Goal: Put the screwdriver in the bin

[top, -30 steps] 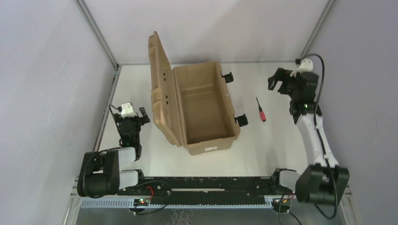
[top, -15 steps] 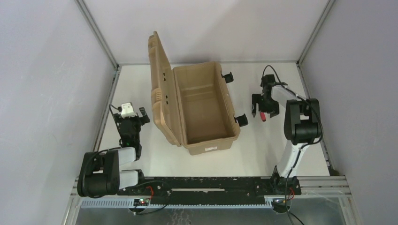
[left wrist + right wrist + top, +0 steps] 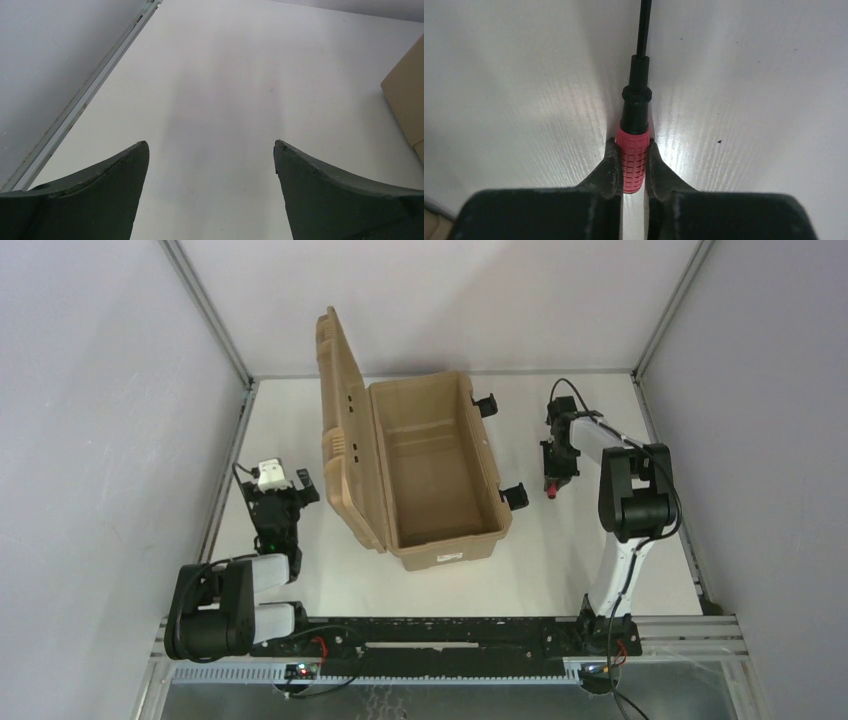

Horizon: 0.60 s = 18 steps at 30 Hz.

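**Q:** Where is the screwdriver [image 3: 633, 159]?

**A:** Outside the bin [image 3: 446, 544], down at the white table [image 3: 560, 560] on the bin's latch side, near the nearer black latch [image 3: 514, 496]. The right gripper [image 3: 631, 150] pinches its red handle, and both fingers [image 3: 609, 167] press against the ribbed grip. The dark shaft points away from the wrist camera.

**Q:** And the bin itself?

**A:** It stands open, its tan lid [image 3: 339, 420] upright on the side away from the screwdriver. A small white label [image 3: 452, 557] faces the arm bases. Nothing shows inside it from above.

**Q:** The other arm?

**A:** The left gripper [image 3: 210, 145] sits low on the lid side of the bin and well apart from it. Its jaws are spread wide with only bare table between them, and a tan corner of the bin edges into its wrist view.
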Motion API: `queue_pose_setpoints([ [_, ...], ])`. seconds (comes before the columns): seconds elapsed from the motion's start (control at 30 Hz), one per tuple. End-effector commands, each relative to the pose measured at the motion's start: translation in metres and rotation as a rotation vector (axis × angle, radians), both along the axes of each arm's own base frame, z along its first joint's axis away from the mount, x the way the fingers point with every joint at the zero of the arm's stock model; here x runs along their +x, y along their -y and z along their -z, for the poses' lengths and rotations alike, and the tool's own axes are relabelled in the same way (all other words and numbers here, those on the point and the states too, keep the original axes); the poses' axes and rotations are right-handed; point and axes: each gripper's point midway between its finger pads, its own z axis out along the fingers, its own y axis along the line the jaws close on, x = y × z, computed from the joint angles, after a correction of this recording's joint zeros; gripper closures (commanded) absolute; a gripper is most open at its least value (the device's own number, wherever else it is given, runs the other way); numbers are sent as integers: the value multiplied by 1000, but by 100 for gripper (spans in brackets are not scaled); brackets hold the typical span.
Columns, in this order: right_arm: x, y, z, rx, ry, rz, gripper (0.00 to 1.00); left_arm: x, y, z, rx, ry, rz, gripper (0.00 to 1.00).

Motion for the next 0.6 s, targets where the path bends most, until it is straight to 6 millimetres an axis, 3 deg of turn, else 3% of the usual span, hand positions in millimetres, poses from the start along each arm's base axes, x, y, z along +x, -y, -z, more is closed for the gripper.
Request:
queue_pose_setpoints([
  [0.0, 0, 26, 5, -134, -21, 7, 100, 12, -1, -30, 24, 95, 9, 0],
  [0.13, 6, 20, -42, -108, 74, 5, 100, 12, -1, -30, 25, 94, 10, 0],
  [0.37, 6, 6, -176, -84, 281, 39, 100, 12, -1, -29, 23, 94, 9, 0],
  [0.47, -5, -22, -233, -40, 330, 31, 100, 12, -1, -30, 24, 96, 9, 0],
  [0.57, -6, -64, -290, 26, 439, 2, 100, 12, -1, -30, 24, 95, 9, 0],
])
